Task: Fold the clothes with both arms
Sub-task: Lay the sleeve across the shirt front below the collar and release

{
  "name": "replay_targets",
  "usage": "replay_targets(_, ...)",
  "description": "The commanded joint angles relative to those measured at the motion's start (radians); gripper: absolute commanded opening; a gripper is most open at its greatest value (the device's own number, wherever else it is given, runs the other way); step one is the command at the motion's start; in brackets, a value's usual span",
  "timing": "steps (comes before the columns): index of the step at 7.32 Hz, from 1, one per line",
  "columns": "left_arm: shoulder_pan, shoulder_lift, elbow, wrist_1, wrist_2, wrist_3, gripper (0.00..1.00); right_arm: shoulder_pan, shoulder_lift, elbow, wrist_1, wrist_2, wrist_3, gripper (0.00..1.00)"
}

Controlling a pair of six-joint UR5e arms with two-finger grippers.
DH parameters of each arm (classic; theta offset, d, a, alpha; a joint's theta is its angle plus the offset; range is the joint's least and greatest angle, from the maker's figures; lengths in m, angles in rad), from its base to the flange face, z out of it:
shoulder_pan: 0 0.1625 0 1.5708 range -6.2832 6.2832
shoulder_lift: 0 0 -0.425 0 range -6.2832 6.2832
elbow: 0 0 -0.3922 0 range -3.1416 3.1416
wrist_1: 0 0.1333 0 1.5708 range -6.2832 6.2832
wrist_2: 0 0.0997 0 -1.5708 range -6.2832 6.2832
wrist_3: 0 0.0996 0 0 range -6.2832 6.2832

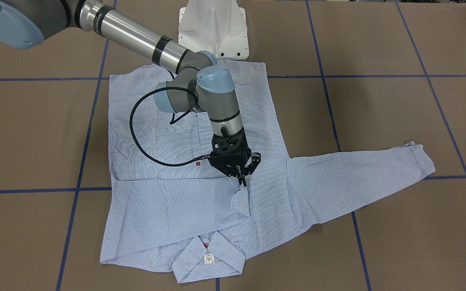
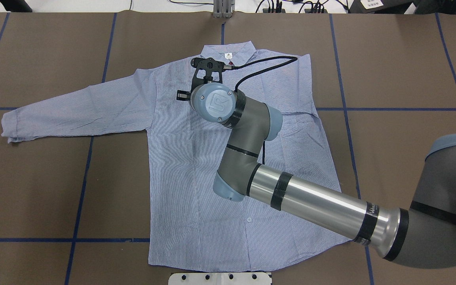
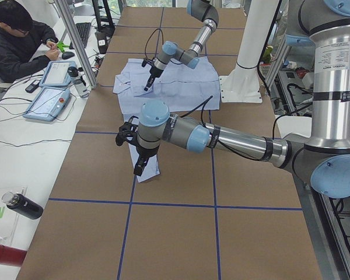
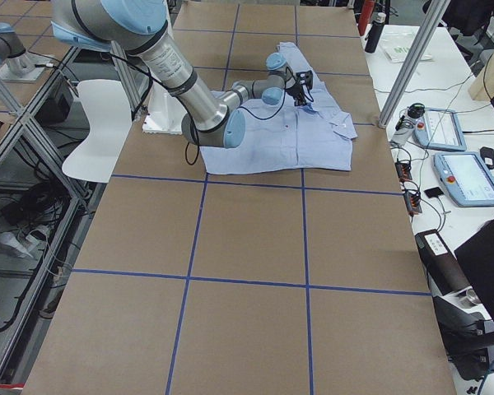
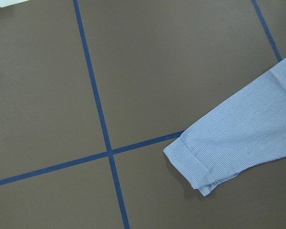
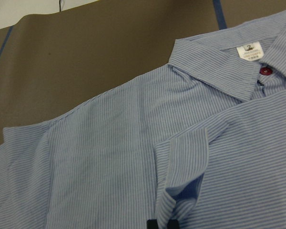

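Note:
The light blue striped shirt [image 1: 168,210] lies flat, buttoned side up, its collar [image 1: 208,258] away from the robot. One sleeve [image 1: 362,178] stretches out sideways. The other sleeve is folded across the chest. My right gripper [image 1: 242,180] is shut on that folded sleeve's cuff [image 1: 239,200] over the shirt's middle; the right wrist view shows its fingertips [image 6: 152,223] pinching the cuff [image 6: 181,191]. My left gripper [image 3: 139,169] hovers near the outstretched cuff [image 5: 195,167]; I cannot tell if it is open or shut.
The white pedestal base [image 1: 213,28] stands at the shirt's hem. Blue tape lines [image 1: 79,169] cross the brown table. A seated person [image 3: 17,41], teach pendants [image 3: 46,99] and bottles [image 3: 23,205] are at the far side bench.

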Motion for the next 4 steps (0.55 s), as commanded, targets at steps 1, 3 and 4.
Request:
replay_targets(1, 0.0, 0.0, 0.007, -0.001, 0.0, 0.002, 1.0, -0.04, 0.086, -0.088, -0.01, -0.084, -0.021, 0.88)
replay_targets(3, 0.0, 0.0, 0.009, -0.001, 0.0, 0.002, 1.0, -0.051, 0.108, -0.107, -0.01, -0.09, -0.021, 0.89)
replay_targets(4, 0.0, 0.0, 0.009, -0.001, 0.0, 0.0, 1.0, -0.048, 0.118, -0.105, -0.01, -0.086, -0.033, 0.91)
